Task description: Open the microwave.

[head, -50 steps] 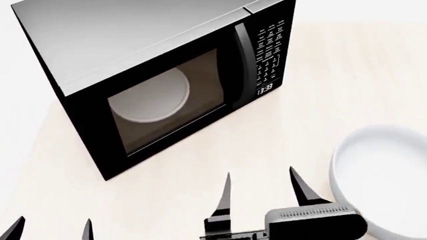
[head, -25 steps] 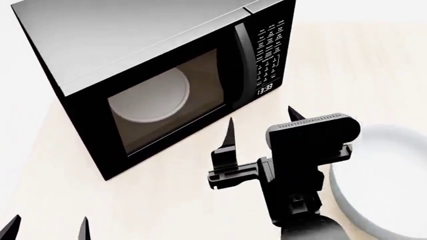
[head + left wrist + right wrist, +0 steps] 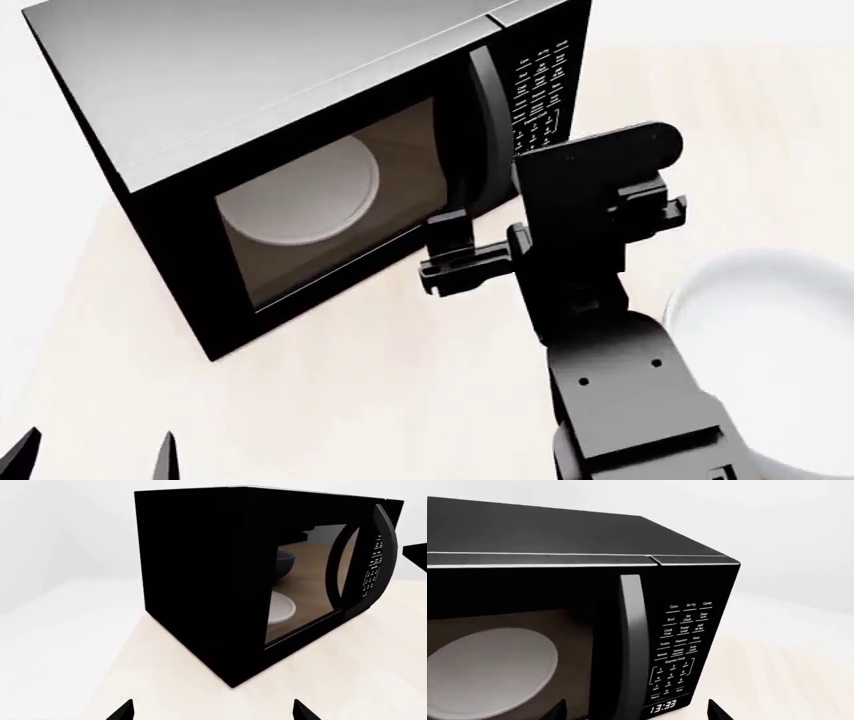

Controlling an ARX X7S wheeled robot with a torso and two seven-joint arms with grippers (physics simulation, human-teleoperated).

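Observation:
The microwave (image 3: 267, 90) stands at the back left of the table, black with a grey top. Its door is shut, and the white turntable plate (image 3: 300, 195) shows through the glass. My right gripper (image 3: 514, 190) is open and empty, raised just in front of the vertical handle (image 3: 487, 110) and keypad (image 3: 541, 90), apart from them. The right wrist view shows the handle (image 3: 634, 645), the clock (image 3: 662, 706) and my open right gripper (image 3: 639, 711) straddling them. My left gripper (image 3: 94, 455) is open and low at the near left. It (image 3: 213, 711) faces the microwave's side (image 3: 200, 580).
A large white bowl (image 3: 707, 290) sits on the light wooden table (image 3: 374, 400) at the right, beside and partly under my right arm. Bare tabletop lies between the microwave's front and my left gripper.
My right arm has risen from the near table edge and moved forward, bringing its open gripper up to the handle side of the microwave door. The left gripper has barely moved. The door stays shut.

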